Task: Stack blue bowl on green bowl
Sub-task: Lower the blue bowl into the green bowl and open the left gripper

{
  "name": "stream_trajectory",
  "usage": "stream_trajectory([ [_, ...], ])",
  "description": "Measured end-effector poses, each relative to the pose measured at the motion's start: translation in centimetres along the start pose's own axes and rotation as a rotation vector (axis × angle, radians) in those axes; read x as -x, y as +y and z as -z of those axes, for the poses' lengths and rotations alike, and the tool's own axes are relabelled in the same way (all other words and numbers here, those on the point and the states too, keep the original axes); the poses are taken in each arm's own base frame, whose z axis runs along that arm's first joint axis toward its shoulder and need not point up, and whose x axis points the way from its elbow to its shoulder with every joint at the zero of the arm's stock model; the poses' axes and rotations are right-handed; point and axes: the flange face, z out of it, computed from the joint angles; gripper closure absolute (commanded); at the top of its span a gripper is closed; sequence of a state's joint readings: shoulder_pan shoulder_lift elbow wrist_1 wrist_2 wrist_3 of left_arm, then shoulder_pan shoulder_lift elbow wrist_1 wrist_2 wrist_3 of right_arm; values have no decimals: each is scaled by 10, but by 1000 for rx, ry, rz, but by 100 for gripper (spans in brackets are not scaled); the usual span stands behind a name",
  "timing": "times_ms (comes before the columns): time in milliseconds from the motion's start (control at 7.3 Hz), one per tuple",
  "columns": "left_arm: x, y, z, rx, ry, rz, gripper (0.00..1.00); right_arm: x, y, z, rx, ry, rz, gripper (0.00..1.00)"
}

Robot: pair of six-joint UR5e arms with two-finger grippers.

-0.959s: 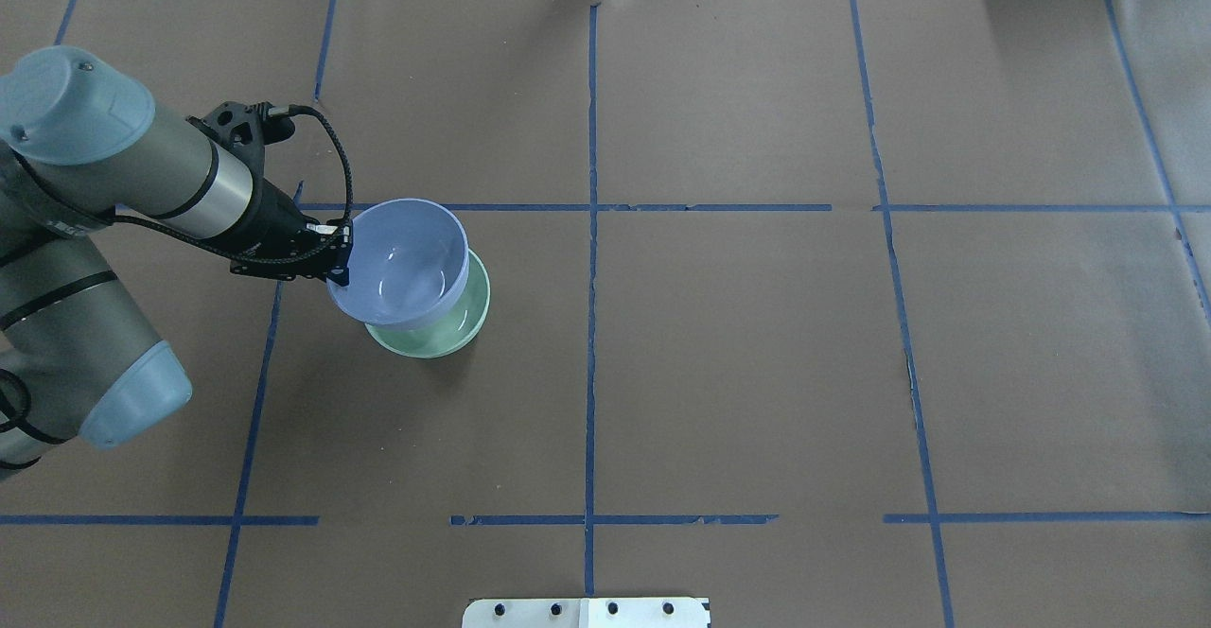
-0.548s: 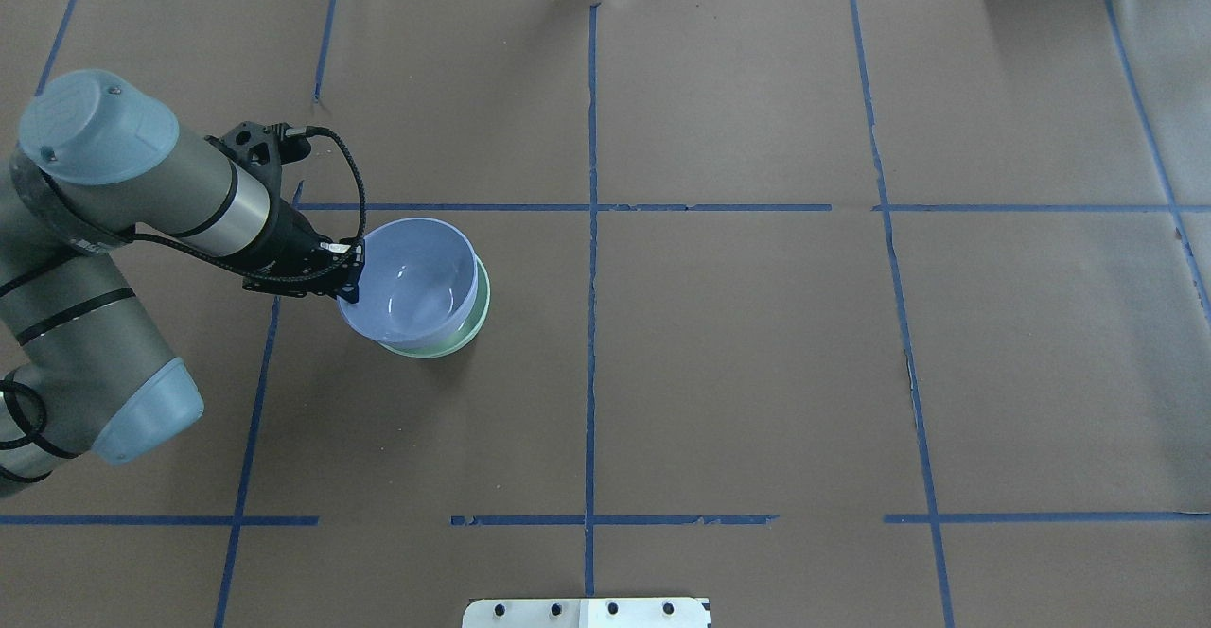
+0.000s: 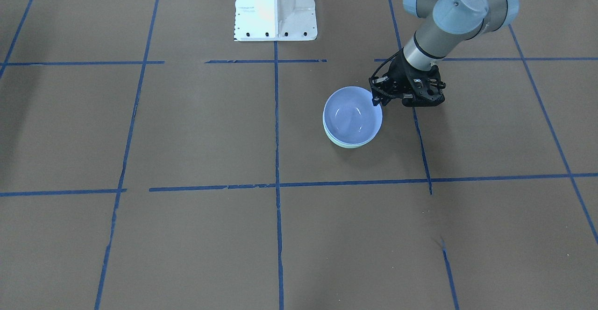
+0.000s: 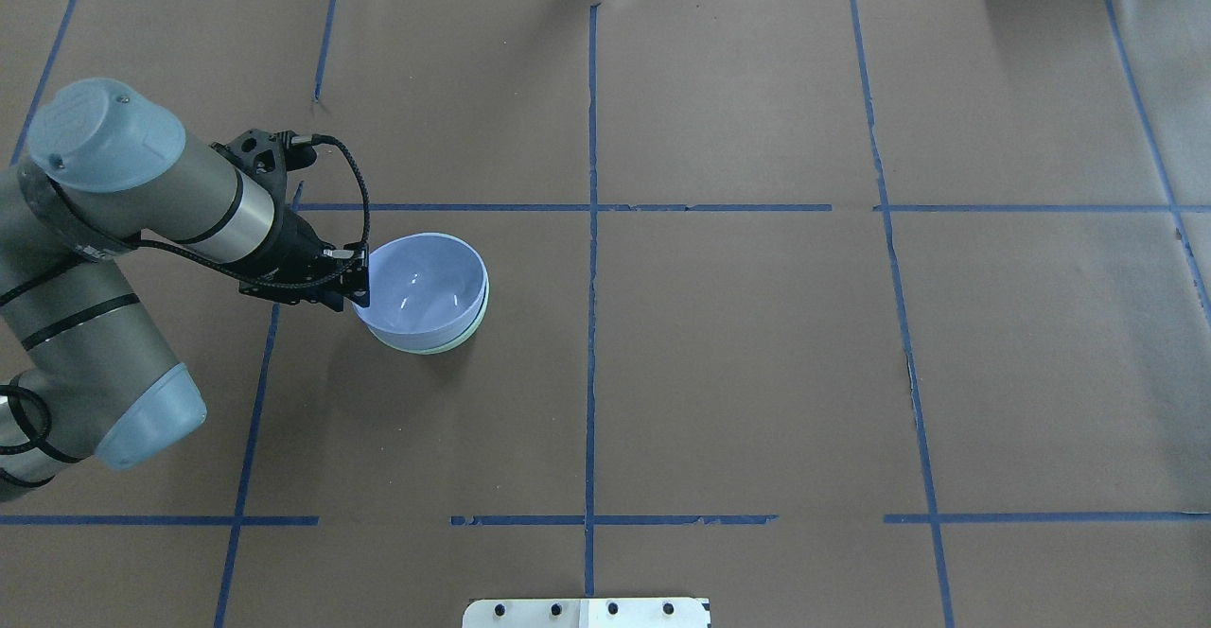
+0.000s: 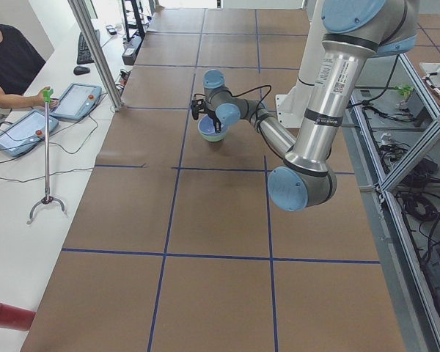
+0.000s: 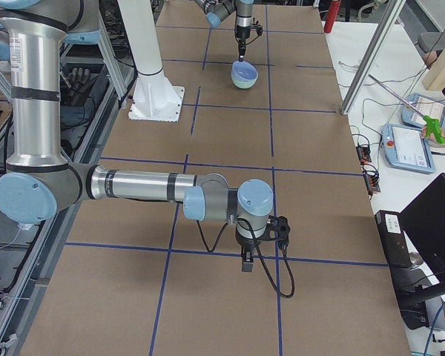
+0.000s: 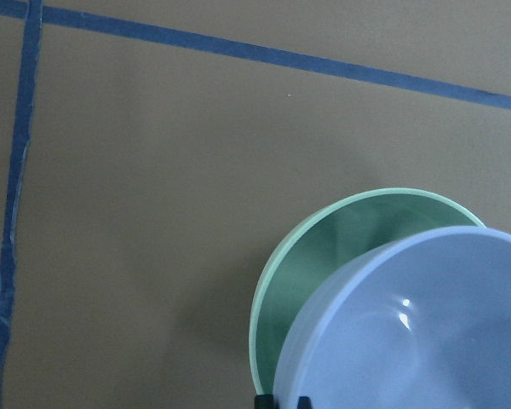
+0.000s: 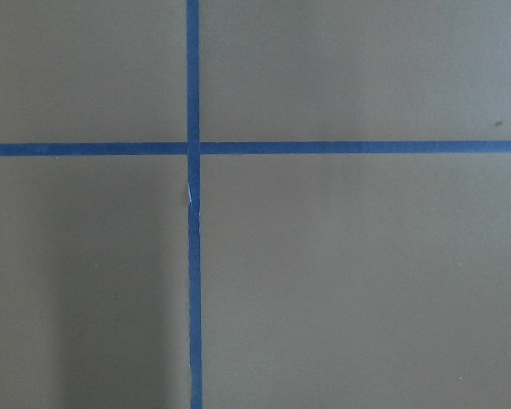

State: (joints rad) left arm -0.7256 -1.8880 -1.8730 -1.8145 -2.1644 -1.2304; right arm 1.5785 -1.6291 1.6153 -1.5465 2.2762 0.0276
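brown paper covers the table [image 4: 757, 373], crossed by blue tape lines [image 4: 591, 325]. the left arm [image 4: 142, 202] reaches in over the table's left part. the right arm [image 6: 133, 185] hangs low near a tape crossing, well apart from the bowls. the blue bowl [image 4: 426, 283] sits nested in the green bowl [image 7: 315, 256], off-centre, so a crescent of green inner wall shows. the left gripper [image 4: 360, 282] is pinched narrowly on the blue bowl's rim. for the right gripper [image 6: 246, 261], i cannot tell how far open it is.
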Motion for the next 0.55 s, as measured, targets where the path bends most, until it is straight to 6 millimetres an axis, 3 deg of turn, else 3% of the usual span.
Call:
stream_trajectory([
  [411, -2, -1, 14, -23, 29, -16, 0, 0, 0, 0, 0, 0, 0, 0],
  [548, 0, -7, 27, -44, 36, -20, 0, 0, 0, 0, 0, 1, 0, 0],
])
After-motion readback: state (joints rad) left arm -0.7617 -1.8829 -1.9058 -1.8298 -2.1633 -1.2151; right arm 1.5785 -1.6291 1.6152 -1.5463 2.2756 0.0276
